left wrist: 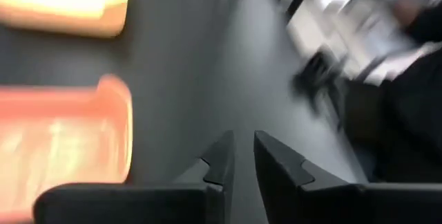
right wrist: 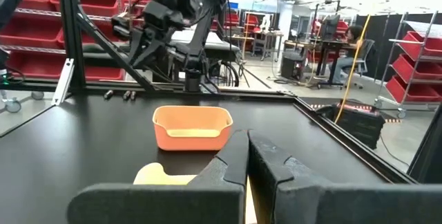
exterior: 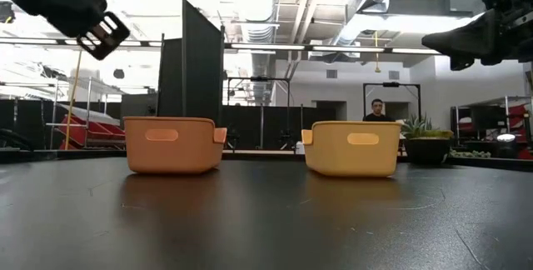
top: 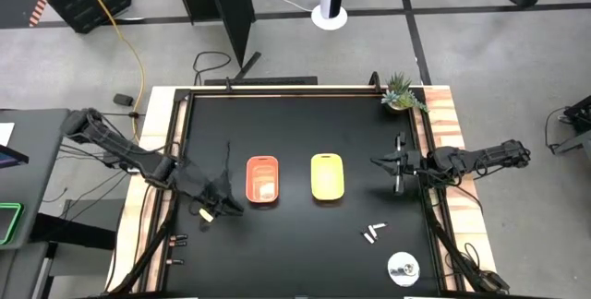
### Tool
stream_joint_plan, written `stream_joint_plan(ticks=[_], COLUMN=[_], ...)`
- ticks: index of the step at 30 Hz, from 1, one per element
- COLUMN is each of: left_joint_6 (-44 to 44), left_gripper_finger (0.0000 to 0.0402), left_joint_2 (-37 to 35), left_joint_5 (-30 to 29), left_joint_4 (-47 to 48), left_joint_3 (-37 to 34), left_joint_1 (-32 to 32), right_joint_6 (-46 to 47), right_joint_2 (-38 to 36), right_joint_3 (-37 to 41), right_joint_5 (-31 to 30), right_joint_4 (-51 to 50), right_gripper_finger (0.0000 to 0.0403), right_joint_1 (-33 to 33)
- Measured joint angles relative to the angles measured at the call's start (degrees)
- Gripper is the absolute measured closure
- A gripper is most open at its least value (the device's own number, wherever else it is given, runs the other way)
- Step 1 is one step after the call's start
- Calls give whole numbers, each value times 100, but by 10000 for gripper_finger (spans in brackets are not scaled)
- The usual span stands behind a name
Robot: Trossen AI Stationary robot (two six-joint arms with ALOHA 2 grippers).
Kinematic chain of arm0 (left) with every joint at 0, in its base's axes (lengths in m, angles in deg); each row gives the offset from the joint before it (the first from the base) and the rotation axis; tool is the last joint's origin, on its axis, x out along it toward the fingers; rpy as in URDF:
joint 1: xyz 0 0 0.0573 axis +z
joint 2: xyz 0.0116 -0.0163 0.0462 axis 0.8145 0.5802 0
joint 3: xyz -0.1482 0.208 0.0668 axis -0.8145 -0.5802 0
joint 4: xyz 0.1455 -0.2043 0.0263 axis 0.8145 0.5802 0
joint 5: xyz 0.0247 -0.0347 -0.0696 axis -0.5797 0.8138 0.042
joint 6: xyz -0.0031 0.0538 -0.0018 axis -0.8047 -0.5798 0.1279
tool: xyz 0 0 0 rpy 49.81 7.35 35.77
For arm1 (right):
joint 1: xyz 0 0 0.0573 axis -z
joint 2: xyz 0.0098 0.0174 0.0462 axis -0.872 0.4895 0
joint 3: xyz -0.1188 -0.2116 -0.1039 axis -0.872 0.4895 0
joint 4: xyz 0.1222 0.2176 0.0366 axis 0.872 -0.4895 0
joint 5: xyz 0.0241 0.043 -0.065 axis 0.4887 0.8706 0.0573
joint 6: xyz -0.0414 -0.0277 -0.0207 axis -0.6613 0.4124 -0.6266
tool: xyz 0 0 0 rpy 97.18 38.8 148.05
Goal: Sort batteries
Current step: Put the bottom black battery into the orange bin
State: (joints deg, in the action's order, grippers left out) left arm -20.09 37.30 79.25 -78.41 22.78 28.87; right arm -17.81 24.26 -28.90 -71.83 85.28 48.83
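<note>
Batteries [top: 373,234] lie loose on my black table [top: 295,133] in the high view, a few small whitish sticks in a cluster toward the near right, just above a round silvery disc [top: 403,266]. More pale sticks rest inside the orange tray [top: 262,180], which sits left of centre; the yellow tray [top: 327,176] stands just beside it to the right. My left gripper [top: 224,205] hangs just left of the orange tray's near end. My right gripper [top: 380,161] waits near the right edge, pointing toward the yellow tray but apart from it. A small potted plant [top: 401,92] sits in the far right corner.

From table height, the orange tray [exterior: 173,144] and yellow tray [exterior: 353,147] stand side by side on the dark surface. One of my arms shows at the upper left, the other at the upper right, both off the table. A person [exterior: 377,110] stands far back in the room.

Past my left wrist the scene is blurred; my left fingers [left wrist: 222,158] are drawn close together with only a thin slit between them and nothing in it, the orange tray [left wrist: 65,134] beside them.

Past my right wrist, my right fingers [right wrist: 233,158] are likewise nearly pressed together, empty, with the orange tray [right wrist: 192,126] ahead and a corner of the yellow tray [right wrist: 162,175] nearer.
</note>
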Motion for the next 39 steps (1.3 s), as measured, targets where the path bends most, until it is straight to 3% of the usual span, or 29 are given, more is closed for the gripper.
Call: stream_joint_plan(ticks=[7,9,14,23,32,39], left_joint_6=[1414,1907,2969,4135,5363,6468], left_gripper_finger=[311,301,272,222,227,227], left_joint_2=[818,1091,1817,2742,3157,3218], left_joint_5=[-400,-366,345,836,1382,1249], left_joint_4=[3730,4390,5244,5323,4376,3625], left_joint_3=[1868,2221,2619,2663,2663,2665], left_joint_1=[-736,-991,-1609,-2384,-3107,-3679], right_joint_6=[110,348,489,489,494,617], right_joint_2=[-2,0,-2,-2,-2,-2], right_joint_3=[0,0,0,2,2,2], right_joint_5=[0,0,0,0,0,0], right_joint_4=[430,695,1457,2167,2133,2133], right_gripper_finger=[374,374,374,374,374,374], right_joint_1=[0,0,0,0,-7,-7])
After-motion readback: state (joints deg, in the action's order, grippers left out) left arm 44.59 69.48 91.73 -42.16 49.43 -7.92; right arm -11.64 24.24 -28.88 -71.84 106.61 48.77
